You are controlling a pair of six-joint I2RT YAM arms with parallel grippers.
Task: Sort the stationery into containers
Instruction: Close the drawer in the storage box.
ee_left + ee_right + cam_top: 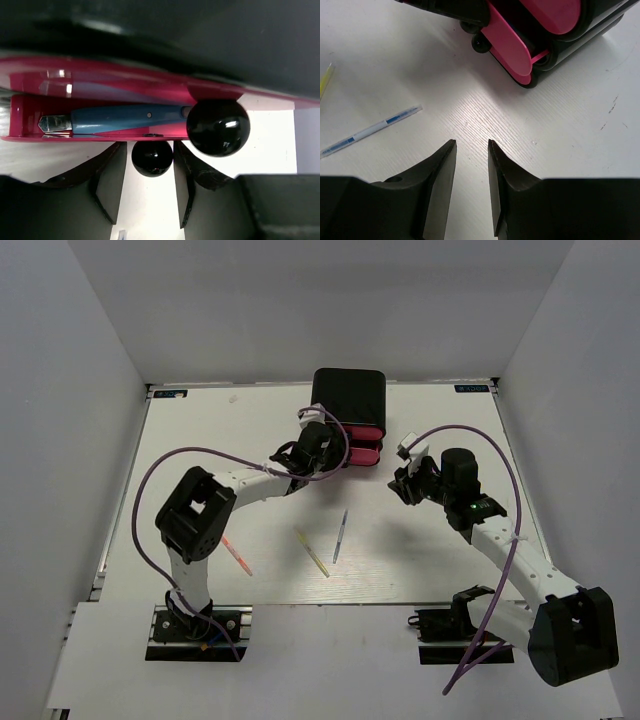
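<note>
A small black knob on the front of the cabinet is being bracketed by the left jaws, apparently so that one of the pink drawers can be pulled or pushed. The jaws are being held partly apart on either side of the knob, and whether it is actually being pinched cannot be told. Right beside it, a drawer is being shown open, with a blue-handled tool lying lengthwise inside, next to a larger knob. The contents of the other drawers are being hidden from view. The right jaws are being held partly open and empty over the surface, just right of the cabinet, seemingly on standby. Three pens are being shown unsorted in front of the cabinet: a blue-grey one, a yellow one and a red-orange one.
</note>
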